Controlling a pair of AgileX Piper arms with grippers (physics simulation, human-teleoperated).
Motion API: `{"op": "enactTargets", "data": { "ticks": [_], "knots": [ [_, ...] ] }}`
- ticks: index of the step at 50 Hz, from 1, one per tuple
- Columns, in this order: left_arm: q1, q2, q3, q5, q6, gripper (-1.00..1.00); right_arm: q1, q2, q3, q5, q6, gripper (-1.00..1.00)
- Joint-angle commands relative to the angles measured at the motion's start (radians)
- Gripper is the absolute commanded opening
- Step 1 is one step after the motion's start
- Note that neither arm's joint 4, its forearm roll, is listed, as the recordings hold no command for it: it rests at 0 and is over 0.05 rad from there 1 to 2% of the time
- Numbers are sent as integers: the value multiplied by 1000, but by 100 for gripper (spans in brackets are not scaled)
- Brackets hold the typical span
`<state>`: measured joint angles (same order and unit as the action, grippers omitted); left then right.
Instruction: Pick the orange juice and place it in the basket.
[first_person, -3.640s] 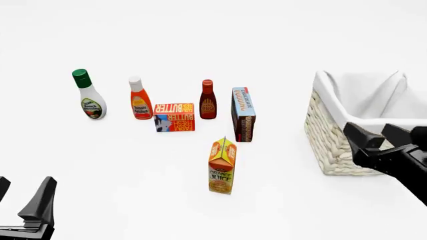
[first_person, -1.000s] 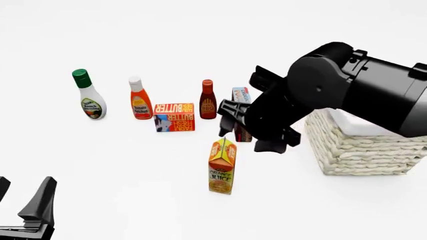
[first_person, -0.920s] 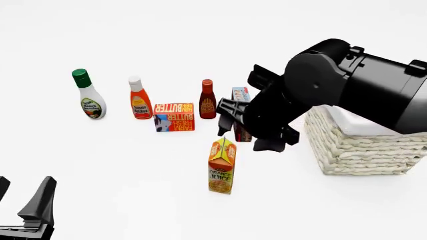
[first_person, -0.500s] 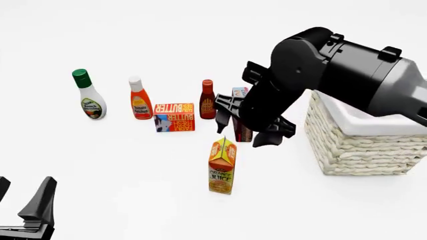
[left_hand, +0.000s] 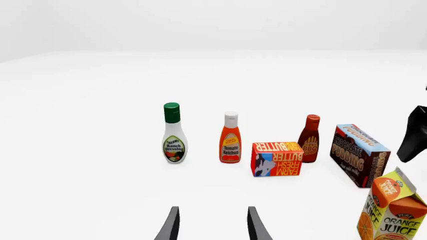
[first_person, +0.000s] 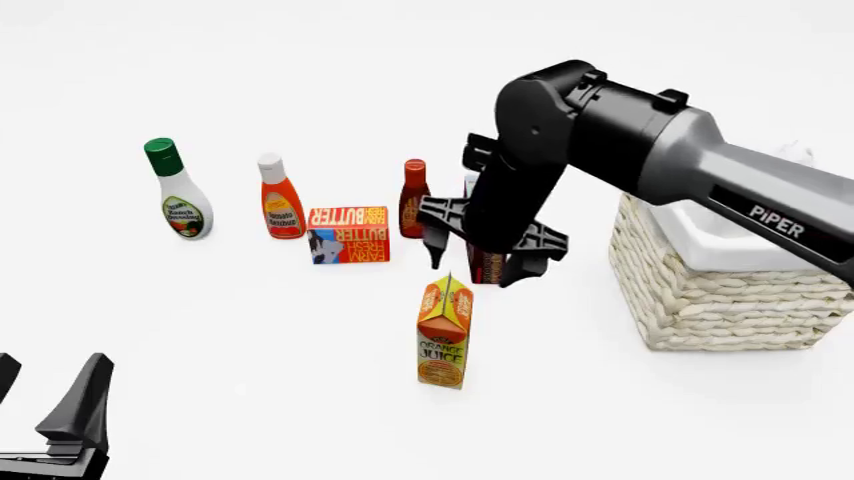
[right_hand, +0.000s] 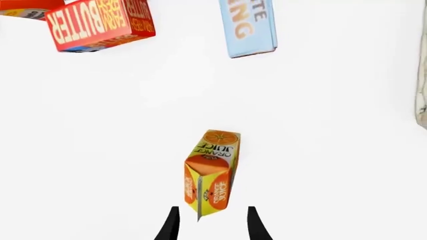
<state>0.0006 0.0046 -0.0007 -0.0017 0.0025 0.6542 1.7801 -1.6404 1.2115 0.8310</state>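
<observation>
So my right gripper (first_person: 470, 262) is hanging over the table with its fingers spread apart and nothing between them, pointing down, just above and behind the orange juice (first_person: 445, 332). The carton is standing upright on the white table (first_person: 267, 350), out in front of the other groceries and not touching any of them. From my right wrist camera I'm looking straight down on its gable top (right_hand: 211, 172), and it sits lined up with the gap between my fingertips (right_hand: 171, 225) but lower than them, so no contact. The basket (first_person: 721, 280) is off to the right of the carton, well apart from it, and my right arm partly covers it. Behind the carton there's the butter box (first_person: 348, 234), the pudding box (left_hand: 359, 161), a brown sauce bottle (first_person: 414, 198), the ketchup (first_person: 280, 196) and the ranch dressing (first_person: 176, 187). My left gripper (first_person: 54, 420) is parked low at the near left corner, fingers apart, holding nothing.
</observation>
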Motion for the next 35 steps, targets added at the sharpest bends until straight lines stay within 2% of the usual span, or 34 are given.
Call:
{"op": "enactTargets", "data": {
  "ticks": [1, 2, 14, 35],
  "knots": [
    [0, 0, 0, 0, 0, 100, -17, 63, -22, 9, -52, 100],
    [0, 0, 0, 0, 0, 100, -24, 71, -24, 9, -66, 100],
    [0, 0, 0, 0, 0, 100, -13, 97, -44, 9, -86, 100],
    [0, -1, 0, 0, -1, 100, 2, 110, -54, 9, -96, 100]
  ]
}}
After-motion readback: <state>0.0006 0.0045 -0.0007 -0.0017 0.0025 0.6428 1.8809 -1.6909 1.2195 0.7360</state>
